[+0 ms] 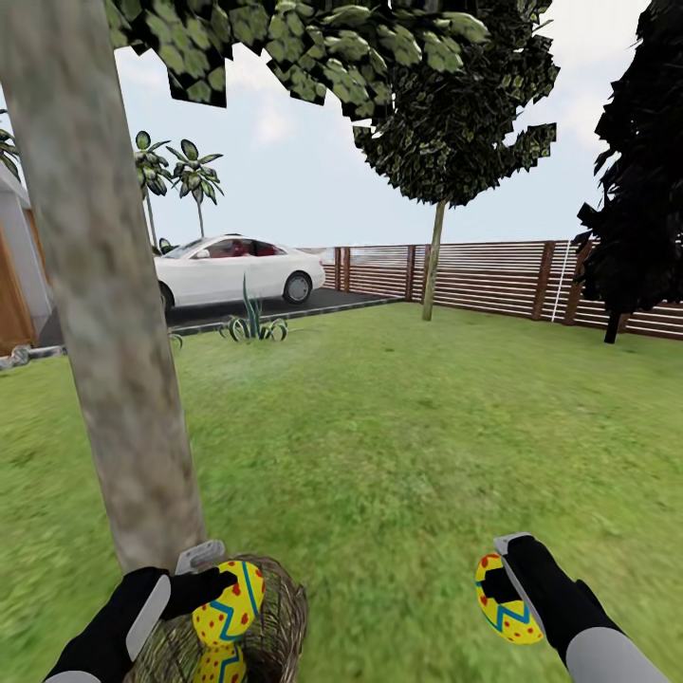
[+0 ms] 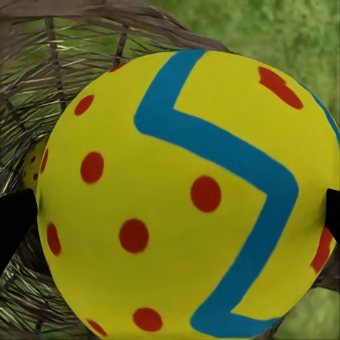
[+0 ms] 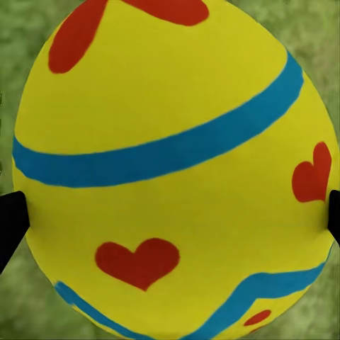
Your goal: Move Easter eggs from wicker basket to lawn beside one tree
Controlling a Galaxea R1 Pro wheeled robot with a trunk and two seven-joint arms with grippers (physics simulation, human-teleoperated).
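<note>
The left gripper (image 1: 213,577) clamps a dotted, zigzag egg (image 1: 229,603) between its fingers just above the basket (image 1: 281,617) rim, long axis tilted up toward the far lawn (image 1: 398,427); the trunk (image 1: 104,313) stands just beside the basket, and a second egg (image 1: 220,664) lies inside below the fingers. The right gripper (image 1: 501,586) pinches an egg with hearts (image 1: 505,599), long axis near upright, over open grass well apart from basket and trunk.
</note>
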